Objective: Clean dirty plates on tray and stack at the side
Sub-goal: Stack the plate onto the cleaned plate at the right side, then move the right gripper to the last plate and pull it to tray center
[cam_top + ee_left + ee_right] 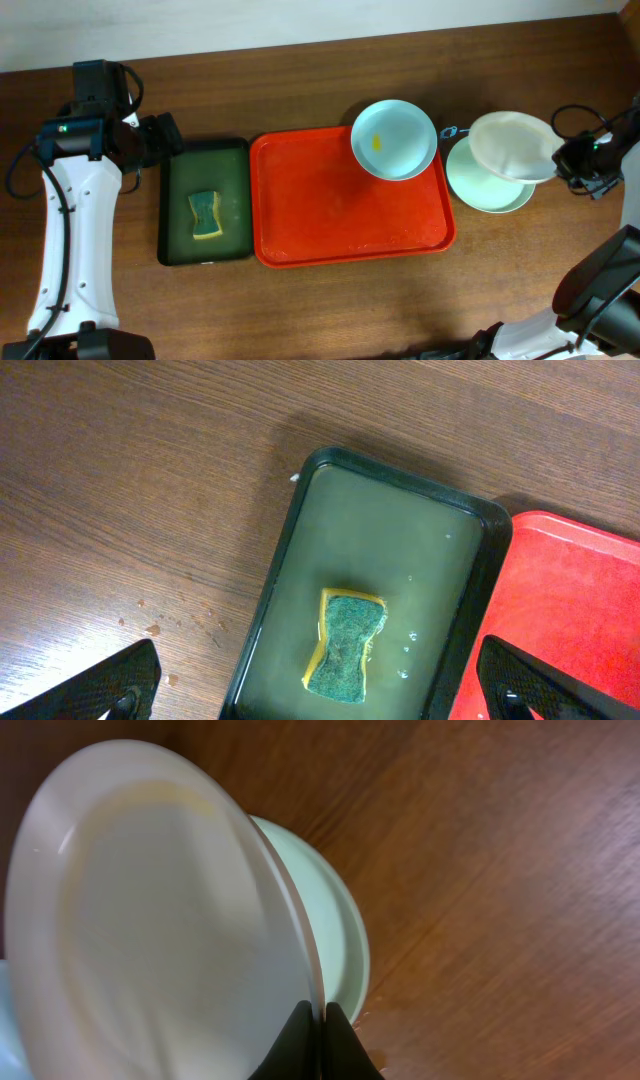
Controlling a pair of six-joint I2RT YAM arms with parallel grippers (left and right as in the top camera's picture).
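Three plates show. The smeared plate (394, 139) sits in the red tray (340, 220) at its far right corner, lapping over the far rim, with open red floor beside it. On the table (300, 310), just right of the tray, lies the mint plate (490, 192). The held plate (510, 140) tilts above it. The wrist view alone shows the right gripper (320, 1035) pinched shut on that plate's thin rim. The left gripper (320, 685) hangs by the green tray (290, 550), jaws spread wide. Its camera shows a sponge (345, 645) on the tray's green floor, among a few drops.
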